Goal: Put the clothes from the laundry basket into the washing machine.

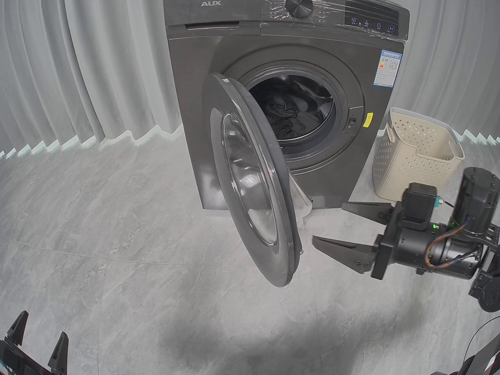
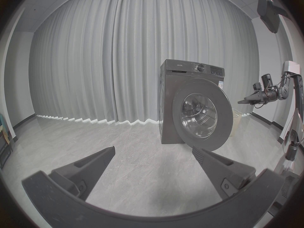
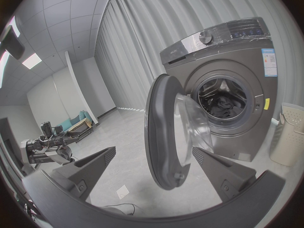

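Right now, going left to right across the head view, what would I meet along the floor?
Black left hand → open round grey glass-windowed washing machine door → cream perforated plastic laundry basket. The black right hand and its arm overlap the basket's span, so they are left out.

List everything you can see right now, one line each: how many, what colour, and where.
washing machine: one, dark grey, on the floor against the curtain.
door: one, dark grey with a clear window, hinged on the machine's left side as the head view shows it, standing open.
clothes: one heap, black, inside the washing machine.
laundry basket: one, cream, on the floor to the right of the machine.
curtain: one, pale grey, behind the machine.
floor: one, grey tiles, under everything.
left gripper: one, black, low on the robot's left, jaws open.
right gripper: one, black, in front of the basket, jaws open.
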Robot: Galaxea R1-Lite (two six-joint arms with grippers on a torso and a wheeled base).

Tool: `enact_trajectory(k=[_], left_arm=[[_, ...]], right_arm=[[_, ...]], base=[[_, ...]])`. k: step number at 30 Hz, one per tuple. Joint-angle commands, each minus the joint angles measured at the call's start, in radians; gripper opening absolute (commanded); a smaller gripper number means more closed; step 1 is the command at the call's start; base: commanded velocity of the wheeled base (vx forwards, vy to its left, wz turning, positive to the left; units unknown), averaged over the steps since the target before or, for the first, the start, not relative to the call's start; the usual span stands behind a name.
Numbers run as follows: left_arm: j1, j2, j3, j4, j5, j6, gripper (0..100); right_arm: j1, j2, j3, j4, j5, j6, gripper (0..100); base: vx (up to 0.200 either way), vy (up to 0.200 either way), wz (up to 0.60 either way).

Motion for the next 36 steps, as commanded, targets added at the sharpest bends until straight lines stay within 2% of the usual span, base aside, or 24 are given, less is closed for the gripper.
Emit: enact_trajectory(k=[1, 7, 11, 14, 17, 19, 20, 23, 27, 28, 29, 32, 36], left_arm=[[0.003, -0.018, 0.016, 0.003, -0.001, 0.0, 100], [0.003, -0.018, 0.016, 0.003, -0.004, -0.003, 100], [0.003, -0.018, 0.016, 0.003, -0.004, -0.004, 100], [0.003, -0.018, 0.016, 0.003, -0.004, -0.004, 100], [0.003, -0.018, 0.016, 0.003, -0.004, -0.004, 100], [0.003, -0.018, 0.016, 0.003, -0.004, -0.003, 100], [0.003, -0.018, 0.016, 0.004, -0.002, 0.008, 100], [0.003, -0.018, 0.016, 0.003, -0.002, 0.004, 100], [0.003, -0.018, 0.016, 0.003, -0.001, 0.004, 100], [0.003, -0.018, 0.016, 0.003, -0.001, 0.004, 100], [0.003, -0.018, 0.016, 0.003, -0.001, 0.004, 100], [0.004, -0.018, 0.016, 0.004, 0.002, 0.0, 100], [0.004, -0.018, 0.016, 0.004, 0.004, 0.005, 100]], right_arm=[[0.042, 0.141, -0.072, -0.022, -0.008, 0.006, 100], [0.048, 0.212, -0.101, -0.049, -0.013, 0.001, 100], [0.032, 0.282, -0.146, -0.092, -0.059, 0.003, 100], [0.009, 0.293, -0.166, -0.102, -0.07, 0.003, 100], [-0.045, 0.286, -0.166, -0.102, -0.08, -0.005, 100], [-0.056, 0.284, -0.163, -0.102, -0.082, -0.007, 100], [-0.129, 0.255, -0.14, -0.1, -0.082, -0.025, 100], [-0.228, 0.244, -0.129, -0.102, -0.083, -0.048, 100], [-0.335, 0.249, -0.163, -0.103, -0.087, -0.05, 100], [-0.34, 0.249, -0.164, -0.103, -0.087, -0.05, 100], [-0.376, 0.253, -0.189, -0.105, -0.102, -0.048, 100], [-0.41, 0.252, -0.205, -0.105, -0.13, -0.05, 100], [-0.404, 0.238, -0.172, -0.118, -0.128, -0.048, 100]], base=[[0.0, 0.0, 0.0], [0.0, 0.0, 0.0], [0.0, 0.0, 0.0], [0.0, 0.0, 0.0], [0.0, 0.0, 0.0], [0.0, 0.0, 0.0], [0.0, 0.0, 0.0], [0.0, 0.0, 0.0], [0.0, 0.0, 0.0], [0.0, 0.0, 0.0], [0.0, 0.0, 0.0], [0.0, -0.2, 0.0], [0.0, -0.15, 0.0]])
